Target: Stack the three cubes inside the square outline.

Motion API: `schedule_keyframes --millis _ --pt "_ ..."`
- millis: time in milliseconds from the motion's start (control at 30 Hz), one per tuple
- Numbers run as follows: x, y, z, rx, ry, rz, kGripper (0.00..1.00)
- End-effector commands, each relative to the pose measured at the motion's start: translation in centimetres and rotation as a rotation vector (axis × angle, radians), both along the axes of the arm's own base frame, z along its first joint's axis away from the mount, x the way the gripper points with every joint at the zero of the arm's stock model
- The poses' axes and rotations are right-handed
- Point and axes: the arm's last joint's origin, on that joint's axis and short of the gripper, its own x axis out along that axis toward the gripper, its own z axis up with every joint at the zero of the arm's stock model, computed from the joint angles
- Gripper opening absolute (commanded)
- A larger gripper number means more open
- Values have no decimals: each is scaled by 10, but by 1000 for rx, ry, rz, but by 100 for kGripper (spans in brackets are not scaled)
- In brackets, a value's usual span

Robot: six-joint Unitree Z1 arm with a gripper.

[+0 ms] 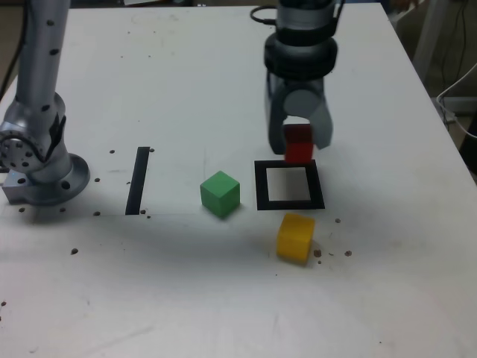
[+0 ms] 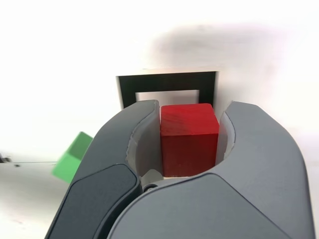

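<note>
Yellow cube (image 1: 295, 239) lies at the exterior view's six o'clock from the outline (image 1: 291, 205); claw (image 1: 299, 146) closes snugly on red cube (image 1: 299, 145), likely the base.

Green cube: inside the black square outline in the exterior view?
No, the green cube sits on the table outside the black square outline, to its left in the exterior view.
</note>
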Motion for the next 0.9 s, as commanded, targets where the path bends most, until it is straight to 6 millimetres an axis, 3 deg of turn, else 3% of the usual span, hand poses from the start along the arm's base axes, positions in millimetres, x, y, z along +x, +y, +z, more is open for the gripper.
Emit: schedule_keyframes --millis 0,400,867 --pt "-5 2 0 3 -4 4 31" --pt "-23 -1 -7 -21 23 -14 31" --pt "-15 -23 -19 -83 -29 -70 31"
